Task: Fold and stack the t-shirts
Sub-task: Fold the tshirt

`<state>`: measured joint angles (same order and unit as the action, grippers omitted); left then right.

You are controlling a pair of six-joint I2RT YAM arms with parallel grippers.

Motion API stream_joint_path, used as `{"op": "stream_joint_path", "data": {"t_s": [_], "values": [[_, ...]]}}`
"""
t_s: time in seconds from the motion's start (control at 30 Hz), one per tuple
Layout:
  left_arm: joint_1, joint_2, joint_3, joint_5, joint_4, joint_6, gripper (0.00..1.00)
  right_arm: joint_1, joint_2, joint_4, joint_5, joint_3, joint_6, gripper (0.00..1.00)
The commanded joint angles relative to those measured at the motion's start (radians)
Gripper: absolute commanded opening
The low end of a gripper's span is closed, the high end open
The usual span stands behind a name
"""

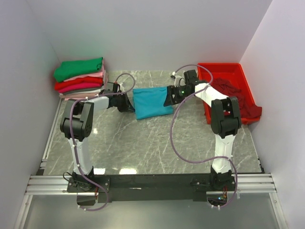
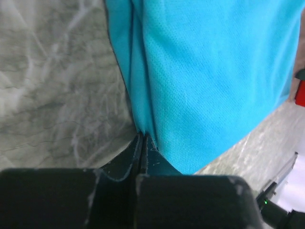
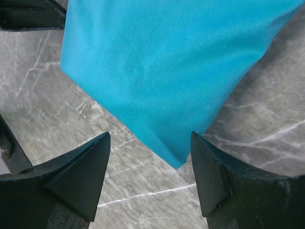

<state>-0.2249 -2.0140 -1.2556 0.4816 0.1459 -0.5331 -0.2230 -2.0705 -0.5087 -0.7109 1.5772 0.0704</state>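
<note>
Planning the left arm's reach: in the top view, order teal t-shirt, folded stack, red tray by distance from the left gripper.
1. teal t-shirt, pinched by left gripper, centre.
2. folded stack, back left.
3. red tray, far right.

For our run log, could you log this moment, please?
left pincer: shut on teal shirt | right pincer: open at its corner | maroon shirt: in tray

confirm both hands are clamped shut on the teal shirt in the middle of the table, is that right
Not quite: only the left hand is clamped shut on the teal shirt. The right hand is open, jaws apart with the shirt's corner between them, as the right wrist view shows. The shirt does lie in the middle of the table.
</note>
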Motion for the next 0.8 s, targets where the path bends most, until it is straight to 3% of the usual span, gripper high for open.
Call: {"op": "stream_joint_path", "data": {"t_s": [0.0, 0.27, 0.47, 0.53, 0.57, 0.63, 0.67, 0.77], "values": [[-0.004, 0.015, 0.015, 0.072, -0.029, 0.012, 0.01, 0.011, -0.013, 0.013, -0.03, -0.013, -0.038, 0.74], [-0.004, 0.04, 0.045, 0.123, -0.058, -0.01, 0.01, 0.013, 0.016, 0.033, 0.117, -0.054, -0.046, 0.75], [-0.002, 0.047, 0.062, 0.149, -0.089, -0.034, 0.0, 0.014, 0.01, 0.03, 0.139, -0.063, -0.049, 0.72], [-0.002, 0.049, 0.062, 0.163, -0.095, -0.039, 0.01, 0.014, -0.006, 0.016, 0.098, -0.054, -0.052, 0.63], [-0.002, 0.049, 0.064, 0.167, -0.1, -0.045, 0.01, 0.013, -0.013, 0.01, 0.073, -0.052, -0.055, 0.51], [-0.002, 0.055, 0.07, 0.186, -0.112, -0.057, 0.0, 0.014, -0.023, 0.015, 0.004, -0.062, -0.069, 0.38], [-0.002, 0.061, 0.077, 0.195, -0.13, -0.07, 0.0, 0.013, -0.025, 0.024, -0.016, -0.068, -0.105, 0.25], [-0.002, 0.083, 0.105, 0.226, -0.164, -0.093, 0.01, 0.01, -0.028, 0.048, -0.071, -0.088, -0.153, 0.03]]}}
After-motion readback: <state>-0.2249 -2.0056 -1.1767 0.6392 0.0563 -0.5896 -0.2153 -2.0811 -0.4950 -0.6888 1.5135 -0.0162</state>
